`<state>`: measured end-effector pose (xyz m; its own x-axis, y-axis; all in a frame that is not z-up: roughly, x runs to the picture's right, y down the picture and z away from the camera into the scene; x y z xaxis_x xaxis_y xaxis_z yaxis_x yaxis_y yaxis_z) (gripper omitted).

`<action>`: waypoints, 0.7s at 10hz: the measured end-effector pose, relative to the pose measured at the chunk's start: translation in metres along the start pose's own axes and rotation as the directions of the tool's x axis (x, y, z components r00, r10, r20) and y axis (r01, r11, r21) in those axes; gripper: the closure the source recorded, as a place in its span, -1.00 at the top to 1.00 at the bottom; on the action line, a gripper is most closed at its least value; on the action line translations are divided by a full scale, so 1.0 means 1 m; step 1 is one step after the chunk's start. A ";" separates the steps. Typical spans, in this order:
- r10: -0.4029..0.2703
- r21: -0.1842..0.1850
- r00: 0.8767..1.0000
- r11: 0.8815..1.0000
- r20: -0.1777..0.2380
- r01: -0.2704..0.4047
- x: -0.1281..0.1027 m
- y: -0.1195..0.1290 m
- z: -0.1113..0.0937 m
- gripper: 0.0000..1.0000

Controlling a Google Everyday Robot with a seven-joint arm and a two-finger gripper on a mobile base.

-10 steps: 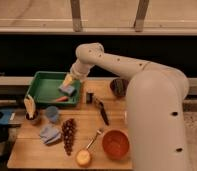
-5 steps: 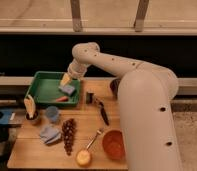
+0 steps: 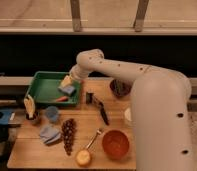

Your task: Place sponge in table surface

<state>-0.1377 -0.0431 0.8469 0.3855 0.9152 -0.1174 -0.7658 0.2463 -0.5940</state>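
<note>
Claw (image 3: 67, 83) above green tray (image 3: 41, 75), not holding sponge (image 3: 68, 90).

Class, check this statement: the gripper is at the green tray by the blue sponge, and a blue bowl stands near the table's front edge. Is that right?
Not quite. The camera view shows that the bowl near the table's front edge is orange, not blue. The rest holds: the gripper is at the green tray by the blue sponge.

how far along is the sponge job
Early stage. Done: the gripper sits at the sponge, at the green tray's right end. In hand: getting the sponge out; it is not over the table yet. Left: carry it to bare table and set it down.
</note>
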 end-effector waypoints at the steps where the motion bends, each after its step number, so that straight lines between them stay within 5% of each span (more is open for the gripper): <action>1: -0.008 -0.017 0.999 1.000 0.032 0.008 -0.004 0.006 0.004 0.42; 7: -0.145 -0.047 0.989 0.989 -0.042 0.143 -0.040 0.035 0.042 0.42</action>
<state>-0.2009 -0.0575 0.8639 0.5137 0.8557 -0.0628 -0.6777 0.3598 -0.6412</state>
